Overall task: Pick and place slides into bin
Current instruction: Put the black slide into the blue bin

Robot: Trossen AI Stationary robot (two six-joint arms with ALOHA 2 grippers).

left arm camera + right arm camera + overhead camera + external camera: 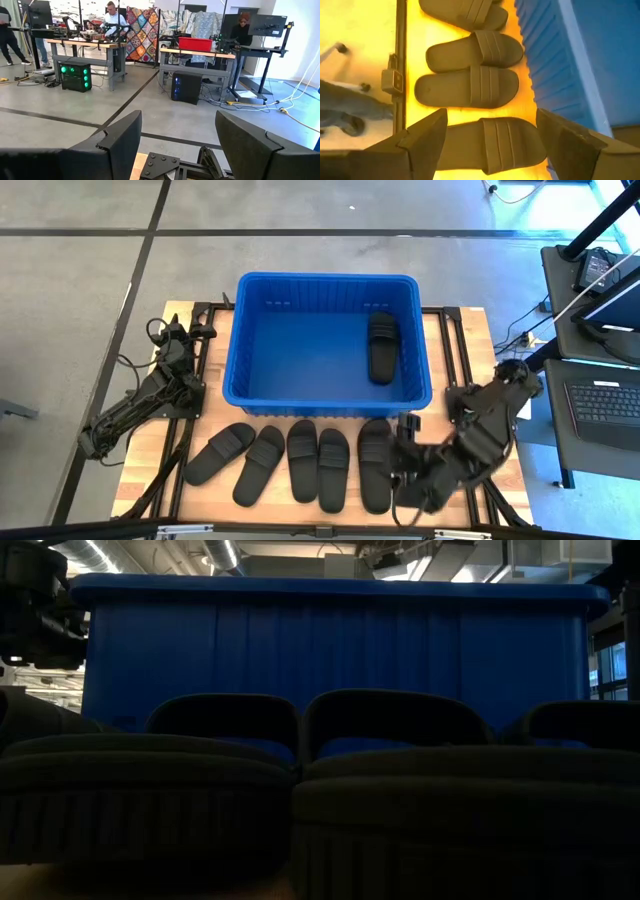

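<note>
The blue bin [325, 340] stands at the middle of the table's far side, and one black slide [382, 347] lies flat on its floor near the right wall. Several more slides lie side by side on the table in front of the bin, from the leftmost [218, 452] to the rightmost [375, 465]. My right gripper [400, 465] hangs open above the rightmost slide [490, 142], slanting down, with its fingers on either side and clear of it. My left gripper [192, 332] waits open at the table's left edge, pointing level away from the table [177, 117].
The bin's near wall [545, 60] rises just beyond the slides' toe ends. In the low view the slides [150, 790] fill the foreground before the bin [330, 640]. Dark frame rails [190, 440] run along the table's sides. A desk with a laptop [605, 400] stands off to the right.
</note>
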